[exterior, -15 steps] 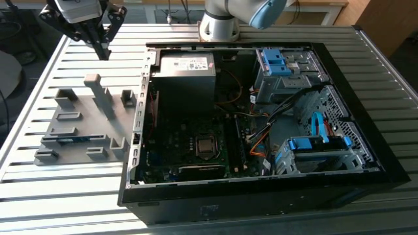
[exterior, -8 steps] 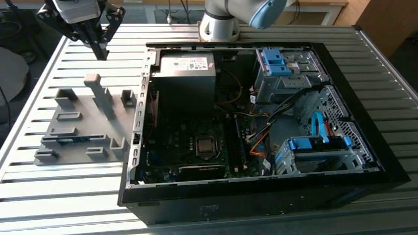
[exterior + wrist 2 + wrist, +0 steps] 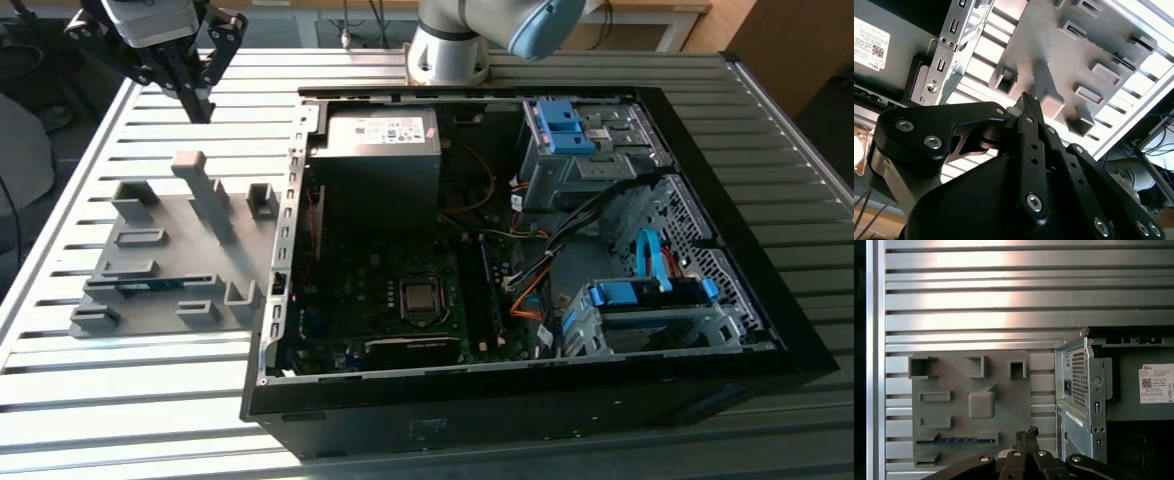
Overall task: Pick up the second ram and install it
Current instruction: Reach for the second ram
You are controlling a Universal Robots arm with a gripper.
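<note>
Blue-green second ram (image 3: 954, 440) sits in gray rack (image 3: 1004, 405) | end effector (image 3: 1026, 432) hangs clear, tips together, empty | I'd square it to the strip's length.

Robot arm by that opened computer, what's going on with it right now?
The arm's gripper hangs shut and empty above the table near the gray rack. The second ram sits in a slot of that rack, not yet picked up. The open computer case stands beside the rack on the exterior view's right.
</note>
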